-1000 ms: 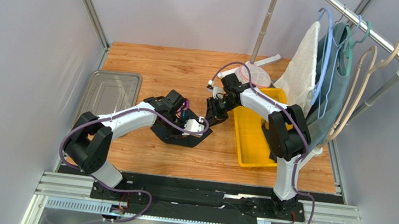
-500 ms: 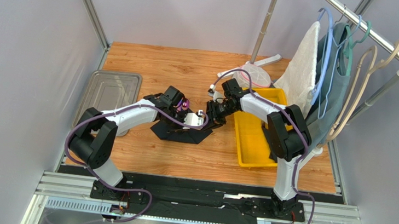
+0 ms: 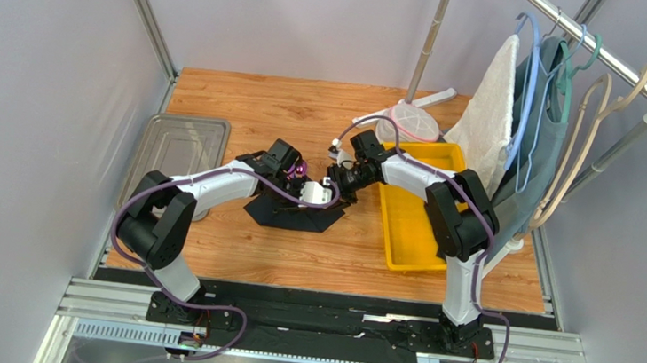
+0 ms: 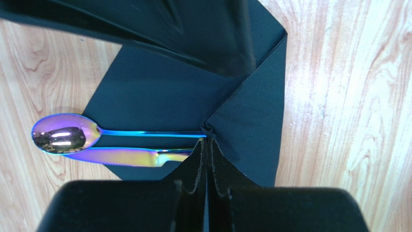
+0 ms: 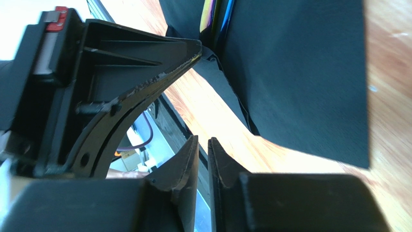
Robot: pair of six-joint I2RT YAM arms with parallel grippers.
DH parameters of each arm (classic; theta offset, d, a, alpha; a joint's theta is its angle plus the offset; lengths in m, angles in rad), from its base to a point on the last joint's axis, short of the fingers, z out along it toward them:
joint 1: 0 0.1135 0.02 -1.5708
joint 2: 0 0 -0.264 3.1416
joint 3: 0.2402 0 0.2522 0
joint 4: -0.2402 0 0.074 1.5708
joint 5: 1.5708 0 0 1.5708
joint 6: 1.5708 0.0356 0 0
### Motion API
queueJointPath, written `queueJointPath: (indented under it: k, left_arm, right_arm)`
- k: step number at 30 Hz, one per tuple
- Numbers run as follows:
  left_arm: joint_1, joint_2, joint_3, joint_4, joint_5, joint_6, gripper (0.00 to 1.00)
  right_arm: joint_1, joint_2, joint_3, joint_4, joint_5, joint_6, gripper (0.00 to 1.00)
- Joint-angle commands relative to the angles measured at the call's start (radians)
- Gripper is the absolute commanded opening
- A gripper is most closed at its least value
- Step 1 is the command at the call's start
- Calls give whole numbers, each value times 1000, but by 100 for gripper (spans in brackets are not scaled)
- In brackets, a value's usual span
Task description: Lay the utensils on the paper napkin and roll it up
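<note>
Your wooden table holds the black paper napkin near its middle, one side folded over. Your left claw is squeezed tight on the folded corner. Your right claw is almost closed, just beside it. The spoon and knife lie side by side, handles under the fold, heads sticking out.

- The paper napkin is a matte black sheet lying on the wooden tabletop. It is partly folded, with one flap turned over the handles and its corner pinched in the closed left tool.
- The spoon lies flat. Its iridescent purple bowl pokes past the napkin's edge onto the wood, and its slim blue-shining stem runs under the flap.
- A second utensil, with a flat purple-gold head, lies parallel just beside the spoon, its handle hidden under the flap.
</note>
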Motion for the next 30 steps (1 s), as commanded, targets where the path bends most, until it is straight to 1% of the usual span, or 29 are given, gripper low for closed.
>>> queueJointPath:
  k: [1, 6, 10, 18, 23, 24, 25, 27, 28, 29, 30]
  left_arm:
    - [5, 8, 12, 37, 0, -9, 0]
    - [5, 22, 21, 32, -9, -8, 0]
    - [5, 27, 25, 34, -12, -6, 0]
    - [5, 28, 27, 35, -17, -11, 0]
    - [11, 22, 35, 20, -25, -43, 1]
    - [18, 18, 41, 12, -15, -61, 4]
    - [25, -1, 56, 3, -5, -108, 16]
    - [63, -27, 74, -38, 56, -167, 29]
    - [80, -66, 85, -52, 83, -228, 36]
    - [117, -91, 88, -74, 107, -261, 40]
    - [136, -114, 90, -83, 164, -297, 45]
  right_arm:
    - [20, 30, -7, 54, -6, 64, 15]
    - [41, 28, -43, 128, 24, 134, 11]
    - [58, 51, -49, 145, 37, 171, 9]
    - [81, 94, -44, 166, 57, 200, 8]
    - [83, 103, -64, 160, 123, 210, 8]
    - [84, 102, -63, 156, 148, 211, 8]
    - [84, 103, -63, 154, 155, 211, 7]
    - [83, 103, -63, 142, 172, 214, 7]
    - [84, 102, -63, 137, 178, 213, 7]
    - [84, 102, -63, 129, 185, 213, 7]
    - [83, 100, -64, 128, 189, 213, 7]
